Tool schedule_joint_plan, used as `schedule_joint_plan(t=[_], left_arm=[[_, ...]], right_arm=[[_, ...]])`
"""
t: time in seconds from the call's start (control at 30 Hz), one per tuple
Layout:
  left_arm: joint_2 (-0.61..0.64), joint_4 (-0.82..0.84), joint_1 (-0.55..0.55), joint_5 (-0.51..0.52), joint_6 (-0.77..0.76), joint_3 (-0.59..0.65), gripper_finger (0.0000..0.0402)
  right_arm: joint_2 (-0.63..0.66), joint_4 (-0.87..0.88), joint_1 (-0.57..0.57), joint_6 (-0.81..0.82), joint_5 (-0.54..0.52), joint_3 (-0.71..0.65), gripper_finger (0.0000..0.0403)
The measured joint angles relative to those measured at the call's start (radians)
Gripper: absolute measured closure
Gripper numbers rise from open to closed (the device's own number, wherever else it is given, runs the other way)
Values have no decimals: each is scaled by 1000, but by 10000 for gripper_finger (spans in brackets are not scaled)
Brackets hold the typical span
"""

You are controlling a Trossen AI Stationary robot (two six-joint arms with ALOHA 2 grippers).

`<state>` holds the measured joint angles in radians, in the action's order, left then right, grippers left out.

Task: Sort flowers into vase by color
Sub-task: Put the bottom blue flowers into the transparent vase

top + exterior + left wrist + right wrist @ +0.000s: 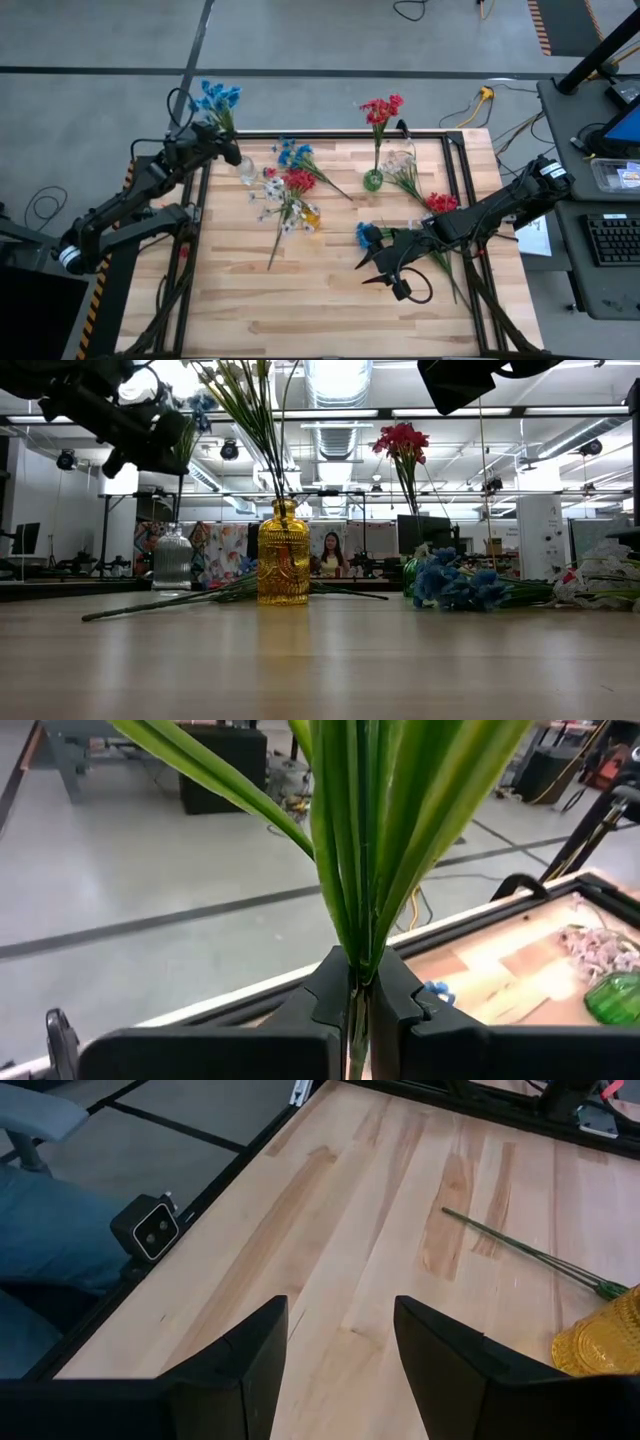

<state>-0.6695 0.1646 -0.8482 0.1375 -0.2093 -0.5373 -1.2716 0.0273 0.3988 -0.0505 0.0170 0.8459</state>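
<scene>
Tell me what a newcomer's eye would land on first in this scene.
First, the blue flowers held up past the table's far left corner by the left end effector, shut on their green stems. Next, the red flowers standing in the green vase near the far edge, and the yellow vase at mid-table with loose sprigs lying around it. The right end effector hovers open over bare wood.

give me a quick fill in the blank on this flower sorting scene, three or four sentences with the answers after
1. The left gripper is shut on the stems of a sprig with ____ blossoms.
2. The green vase holds flowers that are ____.
3. The right gripper has its jaws ____ above the bare table.
4. In the low view, the vase nearest the camera is ____ in colour.

Missing words: blue; red; open; yellow
</scene>
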Motion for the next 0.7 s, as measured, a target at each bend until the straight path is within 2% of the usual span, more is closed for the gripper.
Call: schedule_joint_plan(t=[0.23,0.5,0.7], left_arm=[[-2,39,1,0,-33,0,391],[-1,55,3,-37,-36,0,333],[2,140,16,-78,-41,0,294]], right_arm=[[0,0,0,0,0,0,227],[0,0,0,-1,0,0,218],[0,-1,0,-1,0,0,218]])
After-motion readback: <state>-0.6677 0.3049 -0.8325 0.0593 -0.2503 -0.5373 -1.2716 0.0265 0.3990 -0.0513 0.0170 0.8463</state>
